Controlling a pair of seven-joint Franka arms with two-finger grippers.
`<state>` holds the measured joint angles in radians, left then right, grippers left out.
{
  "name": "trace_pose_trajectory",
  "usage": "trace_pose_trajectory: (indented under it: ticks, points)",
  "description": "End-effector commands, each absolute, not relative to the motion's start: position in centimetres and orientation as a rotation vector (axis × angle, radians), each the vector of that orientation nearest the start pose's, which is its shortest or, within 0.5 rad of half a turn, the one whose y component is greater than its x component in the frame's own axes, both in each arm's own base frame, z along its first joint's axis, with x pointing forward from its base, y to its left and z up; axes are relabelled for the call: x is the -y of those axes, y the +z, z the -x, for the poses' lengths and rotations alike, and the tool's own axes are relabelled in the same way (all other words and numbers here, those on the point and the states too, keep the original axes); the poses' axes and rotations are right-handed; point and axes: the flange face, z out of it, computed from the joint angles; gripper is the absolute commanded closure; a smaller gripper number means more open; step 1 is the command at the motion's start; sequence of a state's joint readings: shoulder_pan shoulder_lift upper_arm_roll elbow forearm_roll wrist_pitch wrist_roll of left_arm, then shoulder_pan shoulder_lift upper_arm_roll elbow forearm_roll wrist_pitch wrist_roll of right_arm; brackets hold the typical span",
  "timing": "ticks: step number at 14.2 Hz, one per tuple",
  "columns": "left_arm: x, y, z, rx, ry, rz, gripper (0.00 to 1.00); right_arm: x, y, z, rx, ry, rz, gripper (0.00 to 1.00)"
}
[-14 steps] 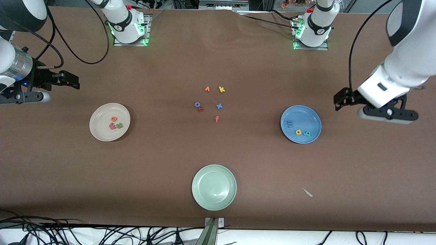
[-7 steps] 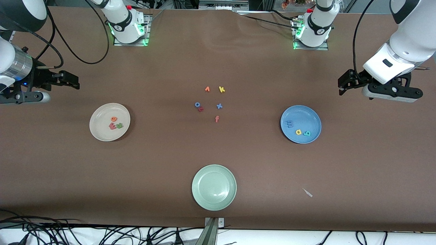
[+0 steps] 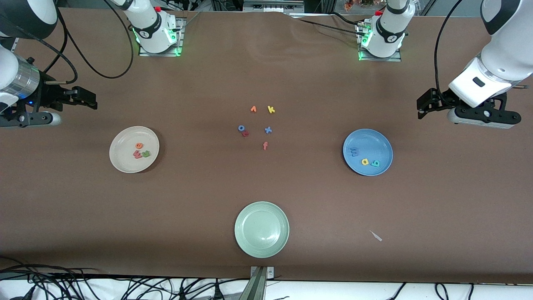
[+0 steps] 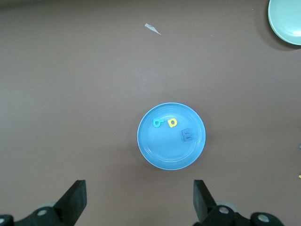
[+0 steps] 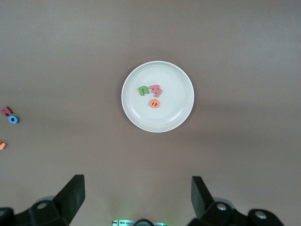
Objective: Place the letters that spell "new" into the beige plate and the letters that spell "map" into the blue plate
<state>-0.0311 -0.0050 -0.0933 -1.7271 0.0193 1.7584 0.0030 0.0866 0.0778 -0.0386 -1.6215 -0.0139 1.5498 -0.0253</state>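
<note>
The beige plate [image 3: 125, 143] holds the orange e [image 3: 139, 145], the pinkish-red w [image 3: 137, 155] and the green n [image 3: 146, 154]. In the right wrist view the same plate [image 5: 174, 89] shows all three lying flat. The blue plate [image 3: 374, 143] holds the blue m [image 3: 354, 152], the yellow a [image 3: 365, 161] and the teal p [image 3: 375, 163]. My left gripper [image 3: 422, 107] hangs open and empty over bare table beside the blue plate [image 4: 164, 150], at the left arm's end. My right gripper [image 3: 85, 99] waits open and empty over the table's right-arm end.
A pale green plate [image 3: 261, 229] sits near the front edge. Several loose letters lie mid-table, among them a yellow k [image 3: 271, 109], a blue o [image 3: 241, 128], a red r [image 3: 245, 133] and an orange f [image 3: 265, 145]. A white scrap [image 3: 376, 236] lies on the cloth.
My left arm has drawn back from the blue plate, toward its end of the table. The right arm and all the letters have stayed put.
</note>
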Motion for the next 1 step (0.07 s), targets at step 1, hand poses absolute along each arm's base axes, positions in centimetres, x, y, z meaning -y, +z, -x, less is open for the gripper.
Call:
trace_pose_trajectory:
  ticks: [1]
  points:
    - [6.59, 57.35, -56.34, -0.222, -0.06, 3.135, 0.0, -2.6, 55.82, -56.88, 0.102, 0.228, 3.165, 0.0]
